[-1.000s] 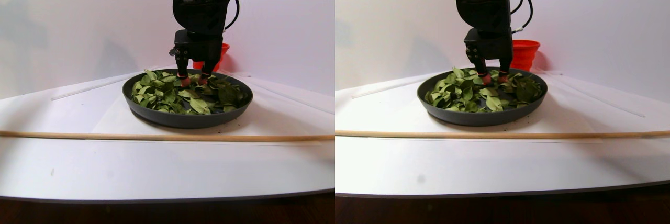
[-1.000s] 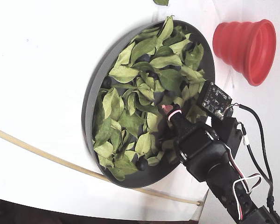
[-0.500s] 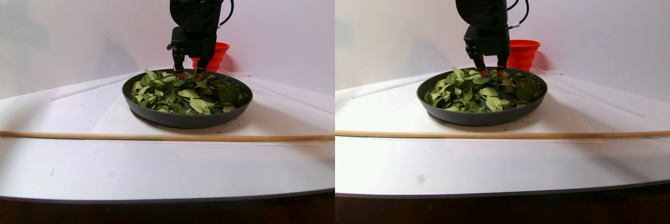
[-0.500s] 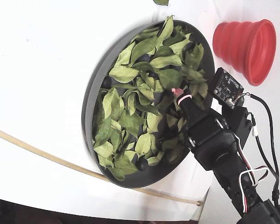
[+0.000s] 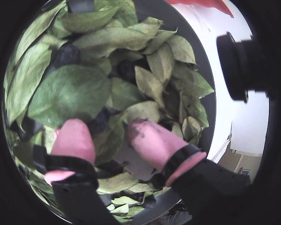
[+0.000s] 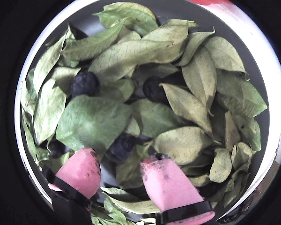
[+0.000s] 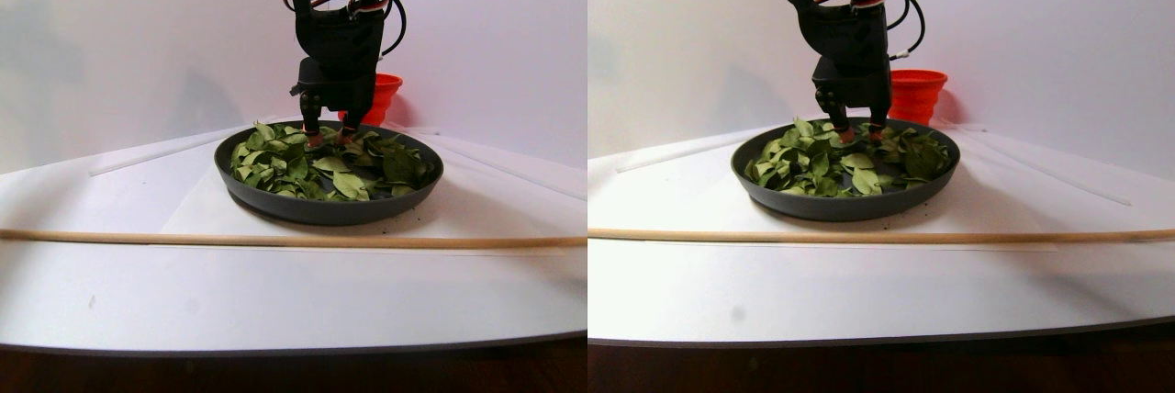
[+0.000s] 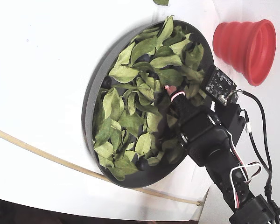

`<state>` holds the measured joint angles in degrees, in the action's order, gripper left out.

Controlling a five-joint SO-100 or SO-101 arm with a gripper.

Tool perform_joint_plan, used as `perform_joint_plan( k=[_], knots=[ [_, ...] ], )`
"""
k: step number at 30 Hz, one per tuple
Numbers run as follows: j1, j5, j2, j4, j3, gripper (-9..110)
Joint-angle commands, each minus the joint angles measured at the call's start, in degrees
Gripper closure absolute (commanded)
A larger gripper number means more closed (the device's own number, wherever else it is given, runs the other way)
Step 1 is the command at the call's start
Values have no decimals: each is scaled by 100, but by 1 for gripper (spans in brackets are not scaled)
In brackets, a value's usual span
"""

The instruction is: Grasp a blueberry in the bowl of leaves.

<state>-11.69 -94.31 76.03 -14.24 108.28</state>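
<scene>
1. Risk — the pink fingertips [image 6: 166, 180] could close on leaves [image 6: 91, 122] instead of fruit; a leaf edge overlaps the blueberry [image 6: 122, 145], so a pad could catch the leaf and the berry could roll away.
2. Risk — pressing down too hard could bruise the berry or push it under the leaves.
3. Tool state — the gripper [image 6: 119, 171] is spread apart, holding nothing, low over the bowl [image 8: 91, 93].
4. Position — the berry lies in the bowl, just ahead of the gap between the fingertips, nearer the left one in this wrist view; other berries sit farther off.
</scene>
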Motion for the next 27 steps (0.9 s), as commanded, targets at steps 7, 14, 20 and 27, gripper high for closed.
perform_joint_plan(
  k=[7,14,20,27],
  knots=[
    [35,44,-26,-158,-448,84],
    [35,53,-193,-211,-598,84],
    [44,88,-255,-220,-633,84],
    [44,97,-378,-334,-545,84]
  ],
)
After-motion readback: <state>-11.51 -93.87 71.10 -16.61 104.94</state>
